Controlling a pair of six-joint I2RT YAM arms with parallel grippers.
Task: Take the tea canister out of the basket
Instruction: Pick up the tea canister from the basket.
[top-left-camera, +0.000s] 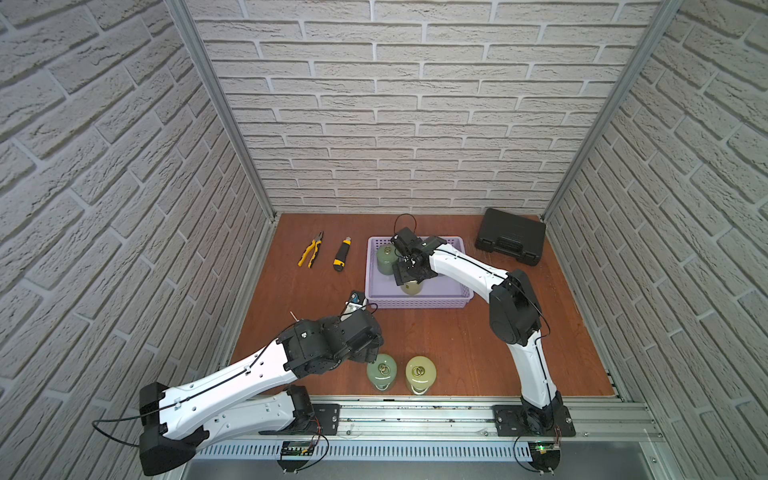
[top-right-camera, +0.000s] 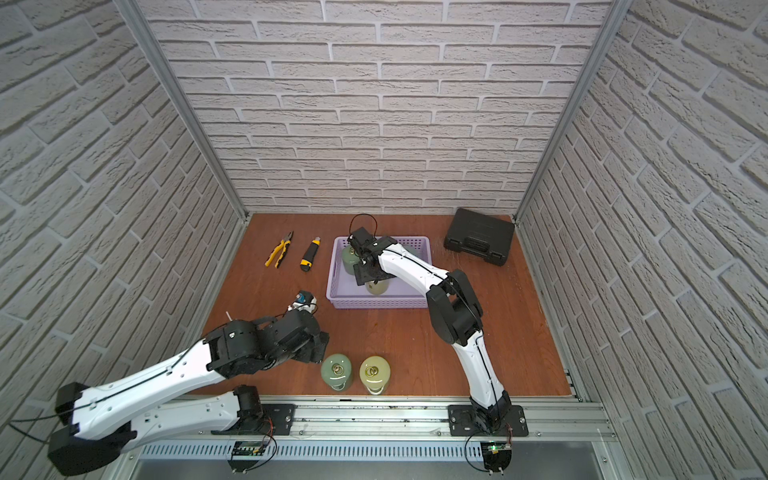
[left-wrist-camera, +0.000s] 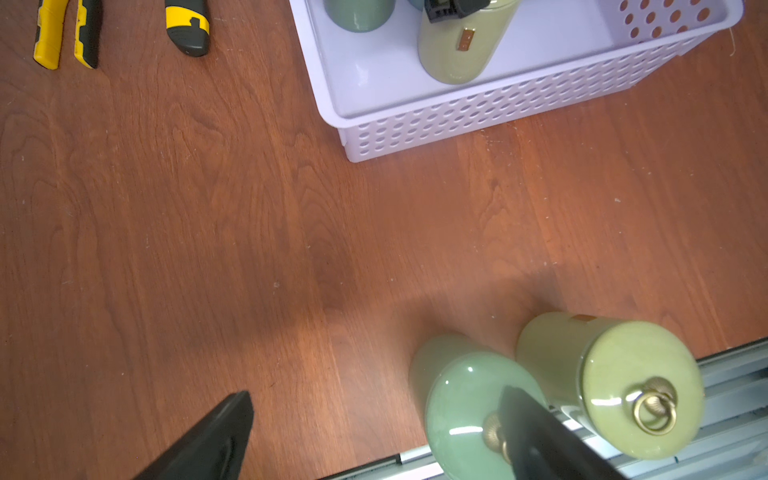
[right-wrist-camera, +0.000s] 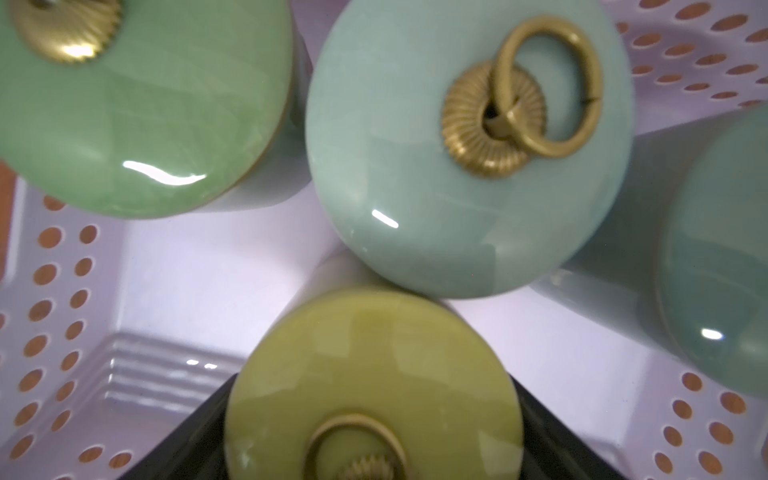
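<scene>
Right wrist view: yellow-green tea canister (right-wrist-camera: 370, 365) stands between the right jaws, spread wide.

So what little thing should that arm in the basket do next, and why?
Probably close its fingers on the yellow-green tea canister. In the right wrist view they flank its lid inside the lavender basket, one on each side, but whether they touch its body yet is hidden beneath the lid.

Your right gripper (top-right-camera: 368, 277): reaching down into the basket (top-right-camera: 376, 302).
Directly under it: yellow-green canister (top-right-camera: 379, 288), upright.
Just beside your left gripper (top-right-camera: 321, 348): green canister (top-right-camera: 336, 371), then pale canister (top-right-camera: 374, 372).
</scene>
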